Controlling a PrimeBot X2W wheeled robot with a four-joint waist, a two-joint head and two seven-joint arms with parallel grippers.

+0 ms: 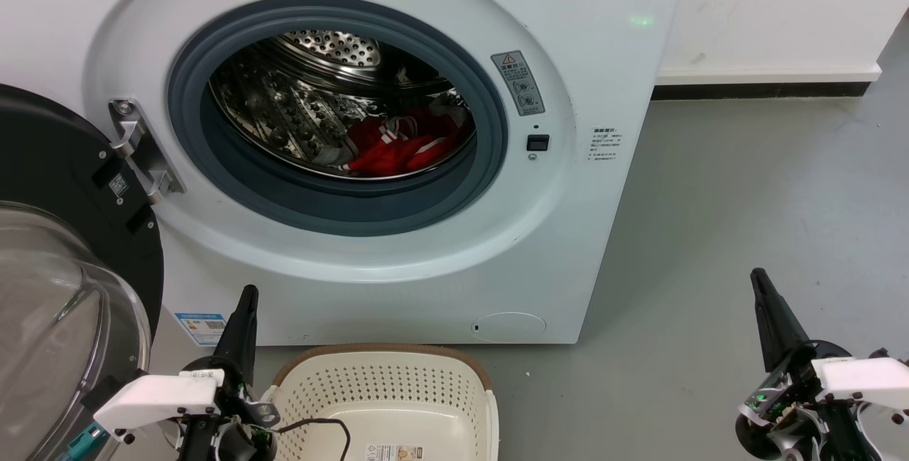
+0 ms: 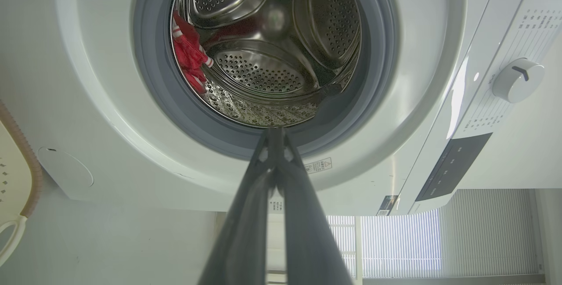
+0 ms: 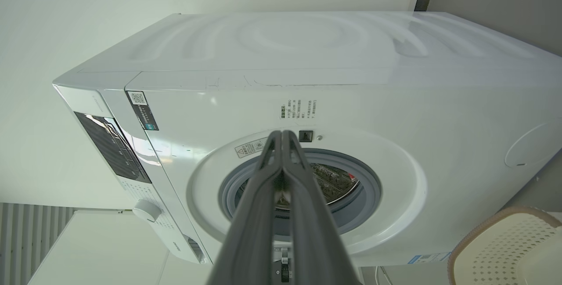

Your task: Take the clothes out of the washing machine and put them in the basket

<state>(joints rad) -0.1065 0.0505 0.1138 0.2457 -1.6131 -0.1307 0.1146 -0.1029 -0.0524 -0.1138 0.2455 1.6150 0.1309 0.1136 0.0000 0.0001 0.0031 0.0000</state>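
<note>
White washing machine (image 1: 398, 290): front-loader, fills the upper left of the head view, porthole facing the robot. Left wrist view shows the control panel with a round dial (image 2: 518, 81).
grey floor (image 1: 710, 198): runs from the machine's right side to a white wall with a dark skirting strip.
door (image 1: 64, 163): swung open on the robot's left. Dark rim, glass bowl (image 1: 50, 333) bulging toward the camera, hung on a metal hinge (image 1: 142, 148).
porthole: grey gasket (image 1: 341, 205) ringing a perforated steel drum (image 1: 284, 106).
basket (image 1: 383, 383): cream plastic, perforated sides, brown rim. On the floor just in front of the machine, below the porthole. Paper label (image 1: 394, 452) on its bottom. A thin black cable (image 1: 319, 424) from the left wrist loops over its near left part.
clothes (image 1: 398, 148): red with white trim, bunched low in the drum, toward its right side in the head view. Inside the machine, behind the gasket.
left gripper (image 1: 248, 297): low left, just beside the basket's left edge. Fingers pressed together, nothing between them. Its wrist view has the tips lined up on the lower gasket.
right gripper (image 1: 758, 276): low right over bare floor, well apart from machine and basket. Fingers closed tip to tip, holding nothing.
warning sticker (image 1: 518, 83): on the front panel right of the porthole, dark latch socket (image 1: 537, 142) below it.
</note>
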